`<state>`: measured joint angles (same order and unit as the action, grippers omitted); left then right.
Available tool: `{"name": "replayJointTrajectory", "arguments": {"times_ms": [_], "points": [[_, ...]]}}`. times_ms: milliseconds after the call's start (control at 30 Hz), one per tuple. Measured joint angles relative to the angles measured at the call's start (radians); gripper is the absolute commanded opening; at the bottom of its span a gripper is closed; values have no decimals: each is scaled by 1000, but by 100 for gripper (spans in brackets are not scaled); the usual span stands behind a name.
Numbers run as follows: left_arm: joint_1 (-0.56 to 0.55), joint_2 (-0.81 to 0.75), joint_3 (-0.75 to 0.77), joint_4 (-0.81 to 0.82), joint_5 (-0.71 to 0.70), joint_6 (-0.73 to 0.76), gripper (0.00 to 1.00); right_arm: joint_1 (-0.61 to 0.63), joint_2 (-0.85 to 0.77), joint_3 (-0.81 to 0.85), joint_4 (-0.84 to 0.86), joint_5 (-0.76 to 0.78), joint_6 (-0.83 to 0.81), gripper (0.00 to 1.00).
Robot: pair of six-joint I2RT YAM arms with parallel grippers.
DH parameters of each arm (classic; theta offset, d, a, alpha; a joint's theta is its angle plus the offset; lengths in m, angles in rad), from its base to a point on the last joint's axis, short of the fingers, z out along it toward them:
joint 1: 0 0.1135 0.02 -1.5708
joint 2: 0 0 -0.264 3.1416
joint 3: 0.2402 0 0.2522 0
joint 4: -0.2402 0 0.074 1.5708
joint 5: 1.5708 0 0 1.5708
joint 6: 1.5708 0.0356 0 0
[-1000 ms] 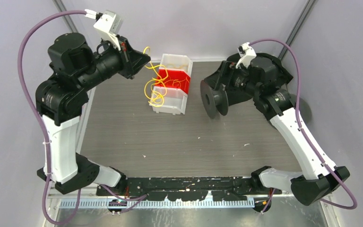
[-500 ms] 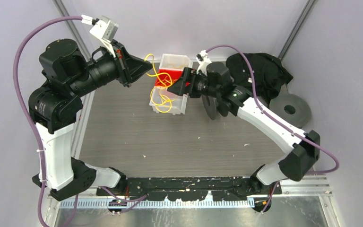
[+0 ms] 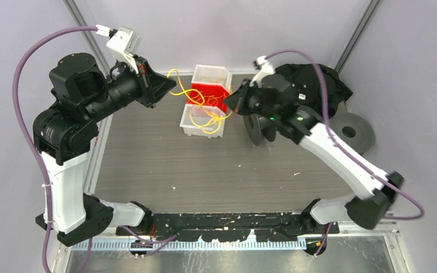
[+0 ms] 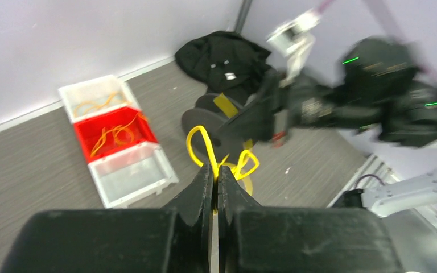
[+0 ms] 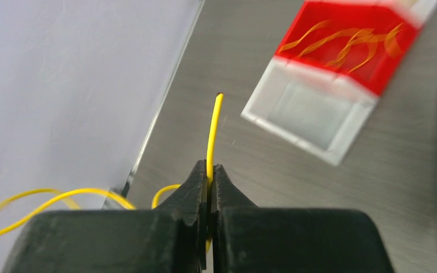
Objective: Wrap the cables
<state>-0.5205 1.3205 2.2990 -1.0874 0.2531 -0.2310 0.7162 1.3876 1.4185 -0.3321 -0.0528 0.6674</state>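
The cables are thin yellow cords looping over a row of small bins at the back of the table. My left gripper is shut on one yellow cable, which loops just past its tips. My right gripper is shut on a yellow cable whose free end sticks up beyond the jaws. More yellow loops trail off to the left in the right wrist view. Further cords lie inside the red bin.
A dark grey spool stands on edge beside the bins, under the right arm. A second spool lies flat at the right. Black cloth is heaped in the back right corner. The grey table lies between bins and arm bases.
The right arm swung left from the spool to the bins and its jaws closed on a yellow cable. The left gripper kept its hold and drew back slightly left.
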Motion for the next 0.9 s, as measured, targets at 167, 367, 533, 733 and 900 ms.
{"name": "replayJointTrajectory", "arguments": {"times_ms": [167, 367, 533, 733, 900], "points": [[0, -66, -92, -45, -95, 33, 99, -21, -215, 140, -182, 164, -145, 0], [0, -124, -146, -53, -155, 34, 100, -22, -381, 444, -383, 168, -236, 0], [0, -132, -164, -31, -150, 33, 100, -22, -458, 563, -488, 185, -251, 0], [0, -115, -290, 46, -75, 9, 100, -22, -528, 445, -592, 408, -301, 0], [0, -43, -447, 137, 28, -54, 97, -22, -509, 187, -663, 669, -304, 0]]}}
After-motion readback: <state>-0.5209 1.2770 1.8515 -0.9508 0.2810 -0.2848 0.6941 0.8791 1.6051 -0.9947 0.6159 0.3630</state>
